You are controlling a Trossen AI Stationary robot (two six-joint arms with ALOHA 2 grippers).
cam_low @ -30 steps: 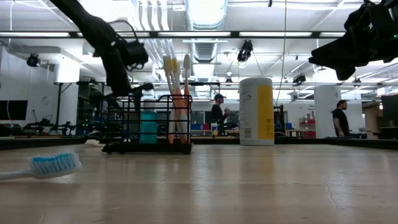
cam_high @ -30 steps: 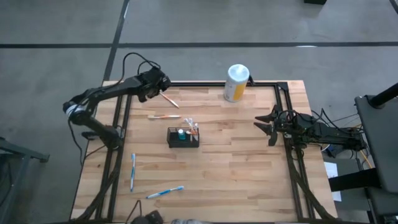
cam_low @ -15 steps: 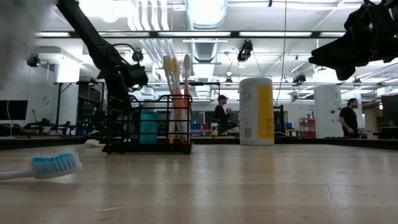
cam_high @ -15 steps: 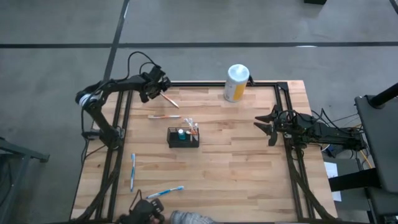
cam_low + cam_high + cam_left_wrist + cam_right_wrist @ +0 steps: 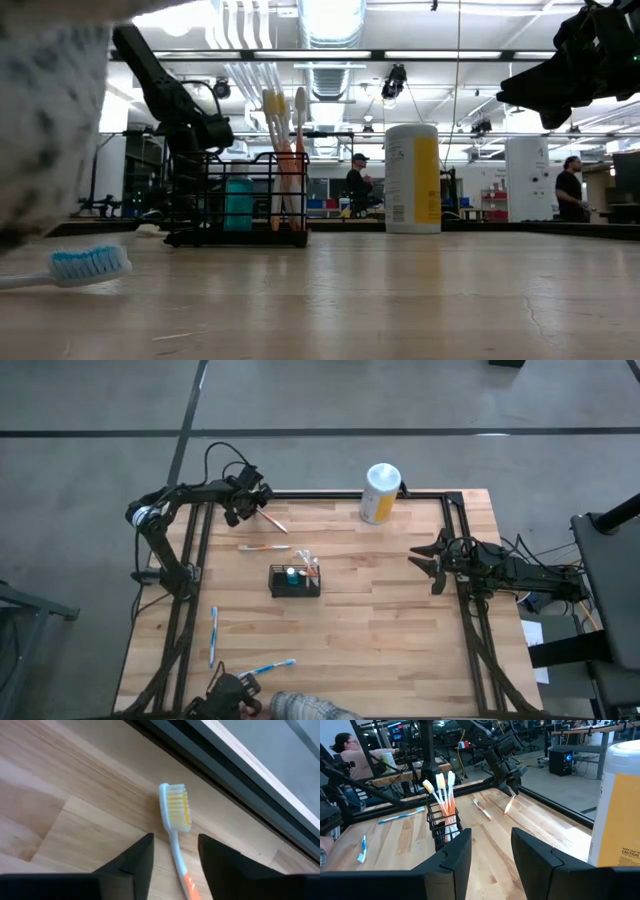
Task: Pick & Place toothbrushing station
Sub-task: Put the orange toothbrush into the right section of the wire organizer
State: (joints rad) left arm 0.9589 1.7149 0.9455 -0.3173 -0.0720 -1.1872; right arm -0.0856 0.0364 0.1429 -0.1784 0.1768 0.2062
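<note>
- My left gripper [image 5: 252,510] hovers at the table's [image 5: 400,620] far left corner, jaws apart and straddling the handle of an orange-handled toothbrush [image 5: 176,831] that lies flat beside the black frame rail [image 5: 210,760]; nothing is gripped.
- A second orange toothbrush [image 5: 264,547] lies just inward of it, between my left gripper and the basket.
- Along the near left edge lie two blue toothbrushes [image 5: 213,635], one pointing along the table's edge, the other [image 5: 266,668] slanted; a person's patterned sleeve [image 5: 300,708] reaches in at the near edge beside them.
- The toothbrushing station [image 5: 295,580], a low black wire-mesh basket, stands left of the table's centre, holding upright orange-handled brushes [image 5: 283,150] and a teal item [image 5: 238,203].
- A white-topped canister with a yellow label [image 5: 380,493] stands at the far edge, right of centre.
- My right gripper [image 5: 428,563] waits over the right edge, well apart from the basket, jaws parted and holding nothing.
</note>
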